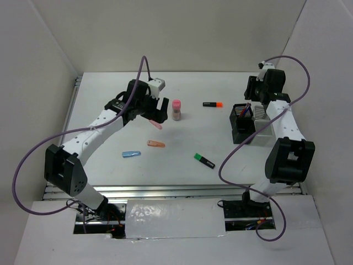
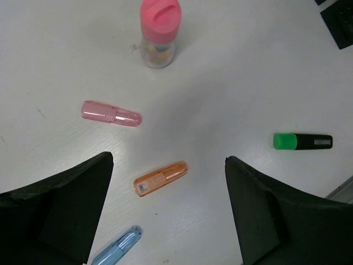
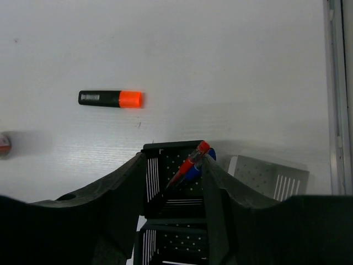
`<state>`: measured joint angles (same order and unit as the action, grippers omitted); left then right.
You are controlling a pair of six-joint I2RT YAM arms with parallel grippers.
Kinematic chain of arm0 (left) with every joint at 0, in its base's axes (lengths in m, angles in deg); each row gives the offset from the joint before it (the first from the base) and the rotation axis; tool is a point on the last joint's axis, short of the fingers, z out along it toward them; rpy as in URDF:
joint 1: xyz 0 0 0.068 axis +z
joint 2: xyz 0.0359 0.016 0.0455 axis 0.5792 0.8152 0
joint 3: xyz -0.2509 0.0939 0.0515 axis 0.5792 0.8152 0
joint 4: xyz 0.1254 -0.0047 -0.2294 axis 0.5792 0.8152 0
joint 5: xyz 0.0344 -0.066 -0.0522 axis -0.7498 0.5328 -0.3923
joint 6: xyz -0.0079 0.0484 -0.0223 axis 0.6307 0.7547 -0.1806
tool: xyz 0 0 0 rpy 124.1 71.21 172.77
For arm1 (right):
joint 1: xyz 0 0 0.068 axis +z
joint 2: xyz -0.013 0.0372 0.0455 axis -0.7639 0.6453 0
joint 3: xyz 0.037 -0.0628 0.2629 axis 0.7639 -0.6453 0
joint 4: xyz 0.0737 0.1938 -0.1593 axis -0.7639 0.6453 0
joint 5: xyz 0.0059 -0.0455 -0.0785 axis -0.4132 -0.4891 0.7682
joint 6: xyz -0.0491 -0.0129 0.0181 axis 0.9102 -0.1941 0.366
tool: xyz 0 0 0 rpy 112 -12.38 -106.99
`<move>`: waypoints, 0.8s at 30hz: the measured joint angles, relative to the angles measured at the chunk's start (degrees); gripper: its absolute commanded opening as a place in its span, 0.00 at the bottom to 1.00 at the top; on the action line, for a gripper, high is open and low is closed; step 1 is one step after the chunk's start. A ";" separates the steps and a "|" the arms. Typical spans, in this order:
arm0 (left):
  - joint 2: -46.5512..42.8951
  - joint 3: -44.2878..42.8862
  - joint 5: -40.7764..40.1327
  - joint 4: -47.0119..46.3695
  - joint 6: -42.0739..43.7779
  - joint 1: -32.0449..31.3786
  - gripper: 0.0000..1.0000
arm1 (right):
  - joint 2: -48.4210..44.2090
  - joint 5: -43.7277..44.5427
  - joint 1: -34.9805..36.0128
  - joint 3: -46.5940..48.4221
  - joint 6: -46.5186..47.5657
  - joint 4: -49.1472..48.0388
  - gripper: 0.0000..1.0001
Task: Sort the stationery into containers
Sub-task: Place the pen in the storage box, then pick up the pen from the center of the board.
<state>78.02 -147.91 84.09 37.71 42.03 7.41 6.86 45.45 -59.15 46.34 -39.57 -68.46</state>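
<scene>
My right gripper (image 1: 251, 102) hangs open over the black mesh cup (image 1: 242, 123). In the right wrist view a red pen (image 3: 191, 161) and a blue pen (image 3: 193, 171) stand in the cup (image 3: 165, 147), leaning against its rim. The white tray (image 3: 270, 176) sits just right of the cup. My left gripper (image 2: 168, 165) is open above an orange cap-like piece (image 2: 161, 177). A pink piece (image 2: 111, 113), a blue piece (image 2: 117, 247), a pink-capped cylinder (image 2: 159, 33) and a green highlighter (image 2: 303, 142) lie around it. An orange highlighter (image 3: 110, 99) lies left of the cup.
White walls close in the table on the left, back and right. A metal rail (image 1: 74, 105) runs along the left edge. Both arm bases stand at the near edge (image 1: 165, 193).
</scene>
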 measured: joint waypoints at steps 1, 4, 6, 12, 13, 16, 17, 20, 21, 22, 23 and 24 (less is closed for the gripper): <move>-0.13 0.33 1.66 -0.33 0.74 0.74 0.92 | 0.00 -0.31 0.00 0.02 -0.15 0.13 0.52; -1.77 3.67 6.97 -2.78 4.17 1.64 0.85 | -0.42 -1.70 0.11 0.22 -0.96 1.36 0.52; -3.08 6.23 9.99 -2.64 7.21 1.77 0.82 | -1.55 -3.43 0.15 0.28 -1.57 2.47 0.52; -3.82 8.46 14.47 2.16 17.42 4.33 0.86 | -8.90 -9.46 1.92 1.68 -1.68 7.37 0.52; -3.87 8.92 15.06 3.65 19.85 6.01 0.87 | -10.69 -10.56 2.60 1.68 -1.46 8.22 0.52; -3.89 9.92 16.35 9.62 28.74 11.28 0.89 | -15.39 -13.18 4.76 1.53 -0.24 11.08 0.52; -3.98 10.27 16.22 11.21 31.41 12.61 0.90 | -16.63 -13.84 5.38 1.11 0.39 11.56 0.51; -4.87 12.33 16.13 12.83 36.00 13.51 0.92 | -19.50 -15.26 8.76 -0.37 3.72 15.47 0.51; -5.40 13.14 16.48 12.79 36.20 13.92 0.93 | -19.89 -15.34 10.36 -0.94 4.92 16.87 0.52; -5.77 13.73 16.72 12.31 35.45 14.19 0.94 | -20.04 -15.39 12.02 -1.55 6.14 18.43 0.54; -5.90 13.99 16.41 11.72 33.73 14.86 0.95 | -20.28 -14.78 14.43 -2.71 7.43 18.97 0.56; -5.79 13.90 15.80 10.49 31.58 16.02 0.95 | -20.50 -14.27 16.55 -4.07 8.50 19.78 0.57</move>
<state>72.22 -134.01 99.89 48.20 73.61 23.43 -13.64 31.17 -42.61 42.27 -31.06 -48.68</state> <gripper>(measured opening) 0.942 0.548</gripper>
